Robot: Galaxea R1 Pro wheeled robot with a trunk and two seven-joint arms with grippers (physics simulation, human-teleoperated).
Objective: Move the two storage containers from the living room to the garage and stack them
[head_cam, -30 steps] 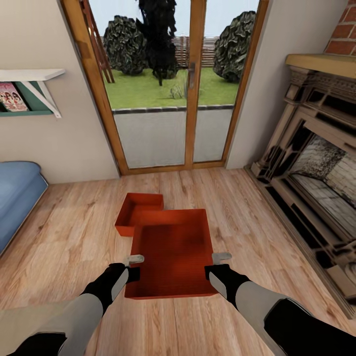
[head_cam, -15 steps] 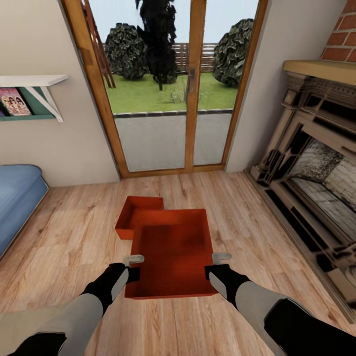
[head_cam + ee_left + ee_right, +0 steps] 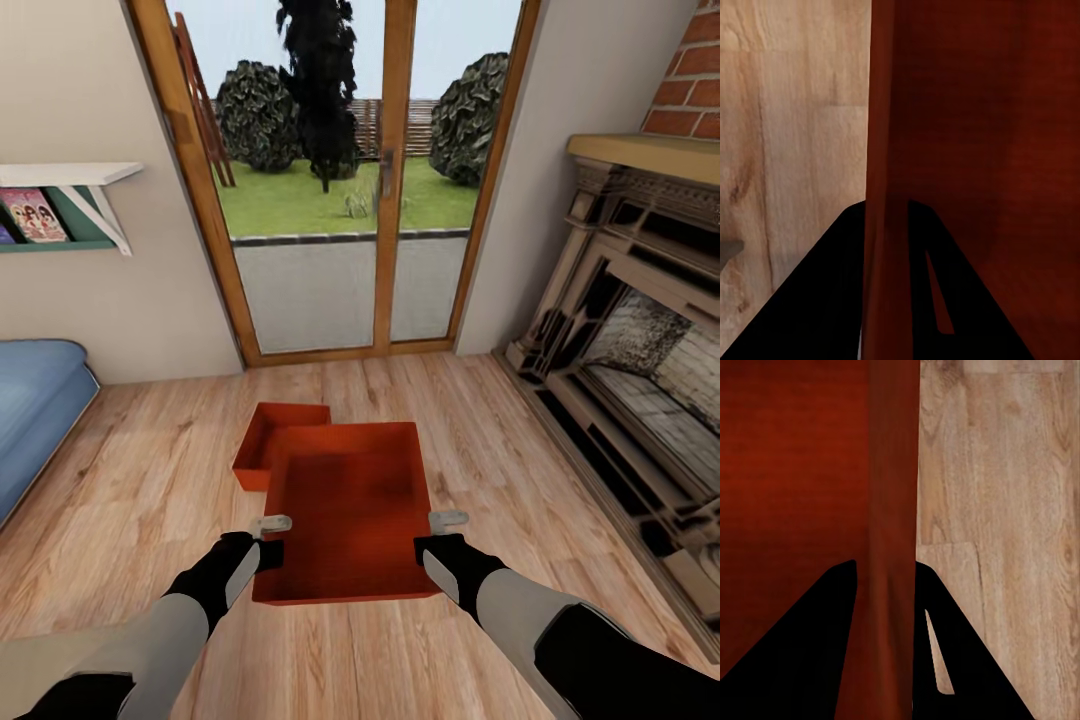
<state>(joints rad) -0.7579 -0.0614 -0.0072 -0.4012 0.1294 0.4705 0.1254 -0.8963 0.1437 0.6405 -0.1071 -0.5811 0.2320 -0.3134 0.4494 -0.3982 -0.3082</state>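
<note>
Fingers (image 3: 832, 300) of both arms clamp near container (image 3: 350, 510) walls, apparently lifted; forearms outstretched.

Bare wood-plank floor (image 3: 150, 470) lies open either side of the held storage container (image 3: 350, 510). Ahead, the second storage container (image 3: 268, 440) sits near the glass doors (image 3: 340, 200). A sofa (image 3: 35, 400) bounds the left, a fireplace (image 3: 630, 370) the right.

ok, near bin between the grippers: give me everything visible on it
The near bin is an orange-red, open-topped rectangular tray with plain low walls and a darker, faintly ribbed bottom, plastic-looking and empty. It sits level, long axis running away from the robot, above the wood floor. The left gripper straddles its left wall, the right gripper its right wall, near the robot's end. Its far left corner overlaps the second bin behind it; contact unclear.
</note>
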